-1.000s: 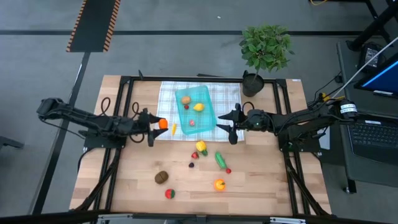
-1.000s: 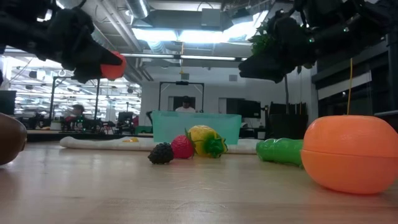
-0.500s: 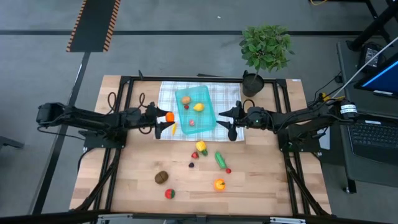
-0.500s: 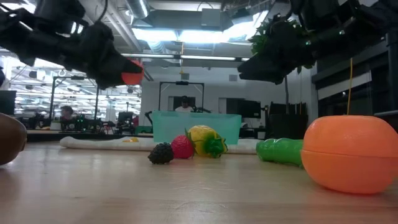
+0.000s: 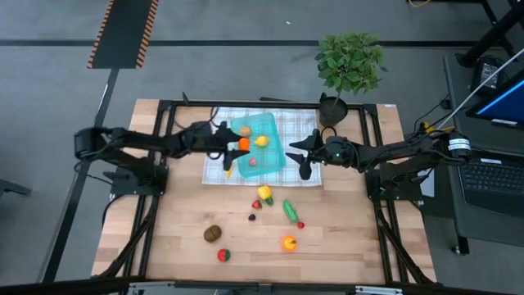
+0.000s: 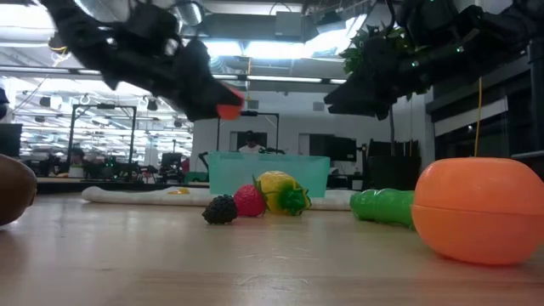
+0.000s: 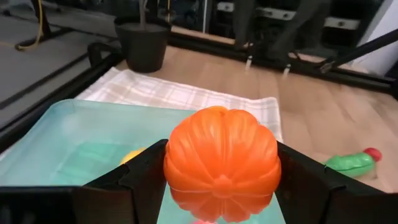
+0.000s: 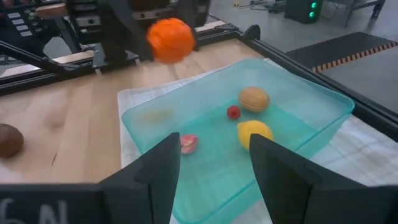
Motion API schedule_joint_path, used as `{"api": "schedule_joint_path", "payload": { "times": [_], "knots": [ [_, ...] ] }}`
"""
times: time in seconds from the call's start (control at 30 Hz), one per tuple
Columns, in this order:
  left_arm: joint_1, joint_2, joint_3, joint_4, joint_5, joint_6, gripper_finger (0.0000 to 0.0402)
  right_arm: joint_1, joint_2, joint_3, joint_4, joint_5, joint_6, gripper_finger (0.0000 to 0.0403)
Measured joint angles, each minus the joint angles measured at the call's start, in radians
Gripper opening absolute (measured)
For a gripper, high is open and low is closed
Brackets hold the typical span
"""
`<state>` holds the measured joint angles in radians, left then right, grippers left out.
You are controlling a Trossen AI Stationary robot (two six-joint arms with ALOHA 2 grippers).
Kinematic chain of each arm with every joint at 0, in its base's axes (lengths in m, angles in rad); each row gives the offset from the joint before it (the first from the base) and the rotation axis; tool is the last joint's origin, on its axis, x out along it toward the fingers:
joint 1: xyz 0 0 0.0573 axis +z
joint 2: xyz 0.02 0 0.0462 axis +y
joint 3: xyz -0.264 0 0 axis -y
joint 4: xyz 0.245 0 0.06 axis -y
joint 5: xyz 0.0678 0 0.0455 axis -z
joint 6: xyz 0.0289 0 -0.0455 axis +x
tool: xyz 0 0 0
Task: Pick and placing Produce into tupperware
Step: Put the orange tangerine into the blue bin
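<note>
My left claw point(image 5: 237, 146) is clamped on the orange pumpkin-shaped fruit point(image 7: 221, 163), a finger on each flank, holding it in the air above the left rim of the tupperware point(image 5: 277, 131). My right claw point(image 5: 300, 155) hangs just beside the tupperware's right edge, fingers apart, nothing between them.

The tupperware sits on the checked cloth point(image 5: 299, 124) at the far middle of the tabletop point(image 5: 164, 238). Inside it: a yellow lemon point(image 8: 255, 132), a tan potato point(image 8: 254, 98), a small red berry point(image 8: 233, 112) between those two, and a pinkish-red piece point(image 8: 188, 143) nearer the other wall. The container floor around these four is largely bare.

A small yellow-orange piece point(image 5: 229, 170) lies on the cloth just beside the tupperware's left wall.

Loose on the near half of the tabletop: a yellow-and-green item point(image 5: 264, 193), a green cucumber point(image 5: 290, 211), a dark berry point(image 5: 252, 217), a brown kiwi point(image 5: 213, 233), a red fruit point(image 5: 223, 255) and an orange point(image 5: 288, 242).

The potted plant point(image 5: 350, 63) stands at the cloth's far right corner, near my right arm.
</note>
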<state>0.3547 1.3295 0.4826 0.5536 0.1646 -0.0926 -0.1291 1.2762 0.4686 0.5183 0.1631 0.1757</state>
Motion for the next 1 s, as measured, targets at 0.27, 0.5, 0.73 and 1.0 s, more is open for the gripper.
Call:
{"api": "schedule_joint_path", "payload": {
  "times": [0.27,0.5,0.73,1.0],
  "knots": [
    [0.051,0.176,0.161,-0.012,0.107,0.046,0.0239,0.0,0.0,0.0,-0.02,0.0,-0.001,0.0195],
    [0.064,0.24,0.324,-0.343,0.212,0.067,0.0239,0.0,0.0,0.0,-0.023,-0.001,-0.001,0.0195],
    [0.054,0.242,0.443,-0.643,0.168,0.122,0.0239,0.0,0.0,0.0,-0.023,-0.029,-0.002,0.0195],
    [0.022,0.277,0.493,-0.73,0.077,0.155,0.0239,0.0,0.0,0.0,-0.023,-0.034,0.004,0.0195]
  ]
}}
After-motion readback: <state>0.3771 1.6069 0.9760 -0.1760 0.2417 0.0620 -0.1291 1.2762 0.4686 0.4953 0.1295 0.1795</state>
